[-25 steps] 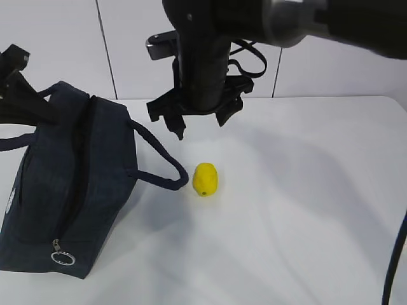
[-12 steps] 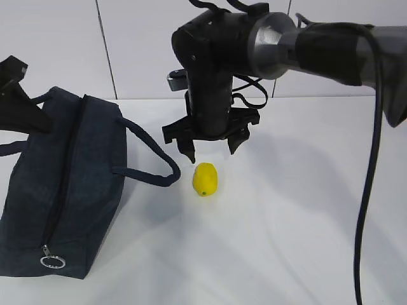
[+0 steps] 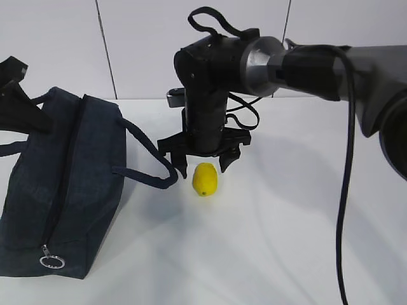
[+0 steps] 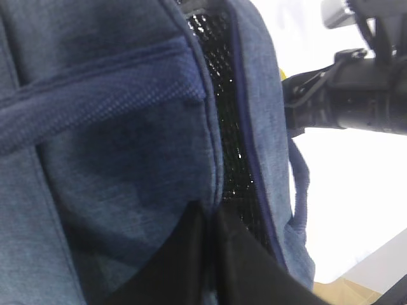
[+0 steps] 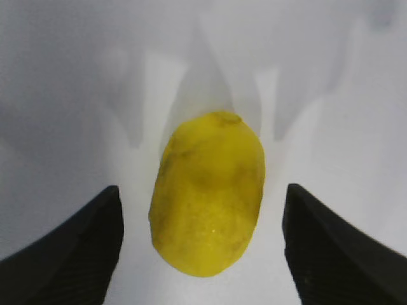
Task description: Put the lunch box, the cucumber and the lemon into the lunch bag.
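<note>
R gripper [image 3: 202,166] jaws apart, straddling lemon [image 3: 205,178] mid-surface: drop lower, centre, then close. L gripper jaws together at lunch bag [image 3: 63,184].

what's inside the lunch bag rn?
Through the lunch bag's open zipper, left wrist view shows only black mesh lining. The depth is hidden, so contents can't be confirmed.

One lemon [image 3: 205,178] lies on the single white worktop [image 3: 305,222]. One navy lunch bag [image 3: 63,190] sits at its nine o'clock, with two loop handles and one metal ring pull [image 3: 51,261]. Two claws are visible: the right claw [image 3: 202,166] and the left claw [image 4: 206,254].
</note>
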You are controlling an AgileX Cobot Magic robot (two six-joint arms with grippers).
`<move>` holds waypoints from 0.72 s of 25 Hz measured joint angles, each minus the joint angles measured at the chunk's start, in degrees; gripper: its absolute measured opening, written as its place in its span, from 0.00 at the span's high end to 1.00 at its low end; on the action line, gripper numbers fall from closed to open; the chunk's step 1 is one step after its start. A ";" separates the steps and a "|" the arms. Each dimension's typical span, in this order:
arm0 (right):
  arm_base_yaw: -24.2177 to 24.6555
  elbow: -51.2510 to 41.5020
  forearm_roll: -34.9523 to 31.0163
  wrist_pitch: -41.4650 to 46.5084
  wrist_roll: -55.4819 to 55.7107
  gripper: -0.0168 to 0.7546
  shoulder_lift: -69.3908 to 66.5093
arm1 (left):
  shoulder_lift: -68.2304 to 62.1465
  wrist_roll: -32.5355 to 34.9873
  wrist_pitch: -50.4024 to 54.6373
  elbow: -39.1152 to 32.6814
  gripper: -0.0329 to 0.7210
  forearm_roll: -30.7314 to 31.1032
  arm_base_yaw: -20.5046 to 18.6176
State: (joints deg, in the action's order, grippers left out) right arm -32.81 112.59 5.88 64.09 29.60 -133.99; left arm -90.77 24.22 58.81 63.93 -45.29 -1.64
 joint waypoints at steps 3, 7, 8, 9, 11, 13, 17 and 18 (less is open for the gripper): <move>0.00 0.00 0.00 0.00 0.00 0.24 -1.35 | 0.00 0.00 0.00 0.00 0.95 0.00 0.00; 0.00 0.00 0.10 -0.26 0.00 0.24 -1.99 | 0.00 0.00 0.00 0.00 0.95 0.00 0.00; 0.00 0.00 0.10 -0.49 0.10 0.24 -2.12 | 0.00 0.00 0.00 0.00 0.95 0.00 0.00; 0.00 0.00 0.10 -0.60 0.10 0.24 -2.22 | 0.00 0.00 0.00 0.00 0.95 0.00 0.00; 0.21 0.00 0.21 -1.09 0.10 0.24 -2.34 | 0.00 0.00 0.00 0.00 0.95 0.00 0.00; 0.46 0.00 0.21 -1.59 0.10 0.24 -2.34 | 0.00 0.00 0.00 0.00 0.95 0.00 0.00; 0.66 0.00 0.21 -1.59 0.10 0.33 -2.70 | 0.00 0.00 0.00 0.00 0.95 0.00 0.00; 0.71 0.00 0.21 -1.59 0.10 0.35 -2.85 | 0.00 0.00 0.00 0.00 0.95 0.00 0.00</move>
State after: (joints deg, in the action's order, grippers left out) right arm -32.10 112.59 6.08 62.50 29.70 -136.85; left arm -90.77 24.22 58.81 63.93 -45.29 -1.64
